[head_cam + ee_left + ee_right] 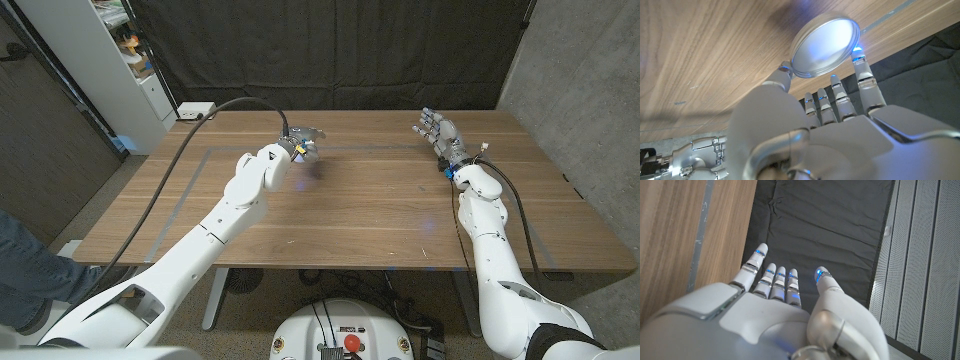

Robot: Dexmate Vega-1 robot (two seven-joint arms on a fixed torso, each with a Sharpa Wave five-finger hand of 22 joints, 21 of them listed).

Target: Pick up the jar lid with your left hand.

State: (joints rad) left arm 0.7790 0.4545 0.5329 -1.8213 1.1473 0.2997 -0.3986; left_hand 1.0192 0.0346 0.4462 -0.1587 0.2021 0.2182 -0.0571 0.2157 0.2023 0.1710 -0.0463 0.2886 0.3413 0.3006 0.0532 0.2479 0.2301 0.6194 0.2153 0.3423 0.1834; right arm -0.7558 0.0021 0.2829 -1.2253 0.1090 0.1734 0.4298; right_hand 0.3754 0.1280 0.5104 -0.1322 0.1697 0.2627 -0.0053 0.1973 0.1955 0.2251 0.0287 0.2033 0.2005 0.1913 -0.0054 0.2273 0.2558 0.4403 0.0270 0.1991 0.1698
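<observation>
Jar lid (825, 47) pinched between thumb and fingertip of left hand (805, 135), lifted above wooden tabletop (380, 200). Right hand (440, 135) spread, grasping nothing, near far edge.

Glossy white arm shells with black cables end in each silver-grey robot hand (805, 135), fingertips (822, 273) glowing blue.

A lab: black curtain (330, 50) backdrop, bare wooden table (370, 210), concrete wall (580, 90)

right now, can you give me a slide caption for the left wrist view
Left hand pinches the round metal jar lid between thumb and fingertip, lifted off the wooden table.
</observation>
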